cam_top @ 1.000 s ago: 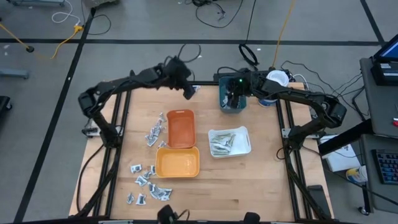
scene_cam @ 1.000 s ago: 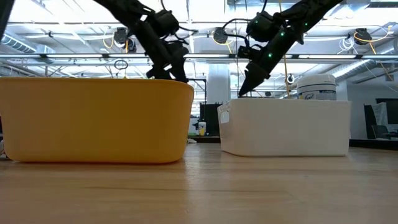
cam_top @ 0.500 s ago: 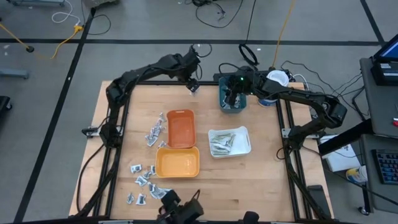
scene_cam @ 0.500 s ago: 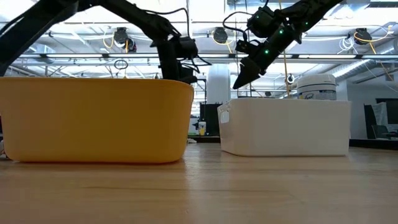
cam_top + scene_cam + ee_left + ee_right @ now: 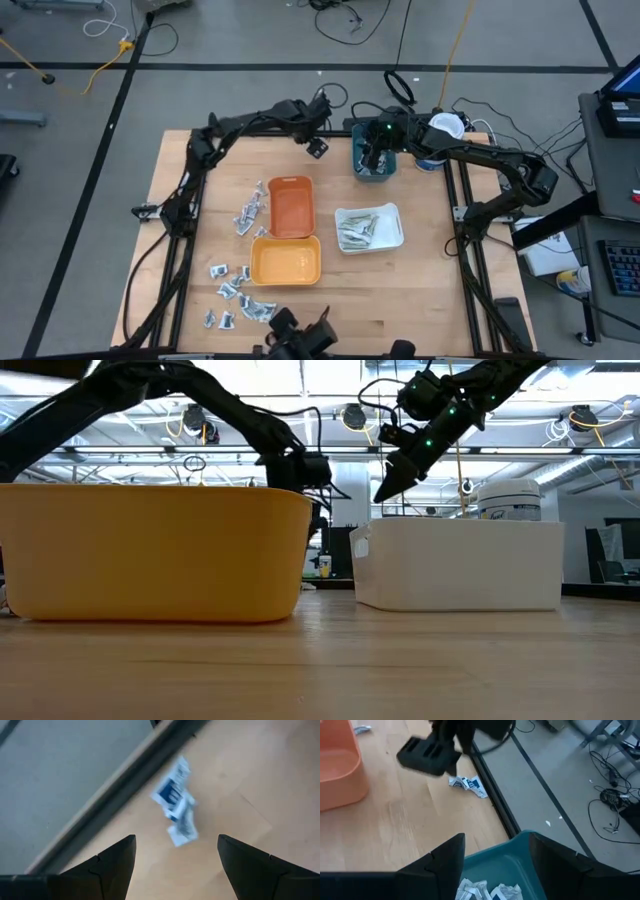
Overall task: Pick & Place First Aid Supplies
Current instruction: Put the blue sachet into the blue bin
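The left gripper (image 5: 316, 148) is held released over the far edge of the worktop (image 5: 430, 290), just above a stray packet (image 5: 177, 802) lying beside the dark border rail. For a clean pick, the fingers should be lowered evenly to either side of the packet and kept clear of the rail. The right gripper (image 5: 375, 160) is held released and empty over the teal tray (image 5: 492, 865), where several packets already lie. More packets (image 5: 240, 290) are scattered by the orange trays (image 5: 290, 205).
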{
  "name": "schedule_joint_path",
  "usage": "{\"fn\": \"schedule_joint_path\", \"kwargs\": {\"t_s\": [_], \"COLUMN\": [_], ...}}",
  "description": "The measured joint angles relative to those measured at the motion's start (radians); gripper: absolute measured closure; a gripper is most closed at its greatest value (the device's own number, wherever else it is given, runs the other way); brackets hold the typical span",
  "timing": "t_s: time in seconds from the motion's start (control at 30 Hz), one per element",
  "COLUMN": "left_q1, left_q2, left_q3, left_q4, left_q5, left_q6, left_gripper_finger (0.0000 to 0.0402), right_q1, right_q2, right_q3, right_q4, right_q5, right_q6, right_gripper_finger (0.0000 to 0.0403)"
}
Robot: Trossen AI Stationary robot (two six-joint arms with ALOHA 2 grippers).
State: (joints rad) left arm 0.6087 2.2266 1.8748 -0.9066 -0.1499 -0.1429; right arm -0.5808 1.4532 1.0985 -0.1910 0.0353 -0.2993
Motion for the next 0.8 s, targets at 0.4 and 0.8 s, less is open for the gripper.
{"fn": "schedule_joint_path", "kwargs": {"t_s": [0.4, 0.8], "left_q1": [-0.008, 0.017], "left_q2": [0.063, 0.062], "left_q3": [0.000, -0.001], "left_q4": [0.048, 0.071], "left_q5": [0.030, 0.107], "left_q6": [0.039, 0.086], "left_gripper_finger": [0.0115, 0.0184], "right_q1": [0.000, 0.000], "right_q2": [0.000, 0.000], "right_q3": [0.000, 0.000], "right_q4": [0.028, 0.104], "right_q5": [-0.040, -0.070], "right_q6": [0.000, 0.000], "right_gripper_finger": [0.0191, 0.0208]}}
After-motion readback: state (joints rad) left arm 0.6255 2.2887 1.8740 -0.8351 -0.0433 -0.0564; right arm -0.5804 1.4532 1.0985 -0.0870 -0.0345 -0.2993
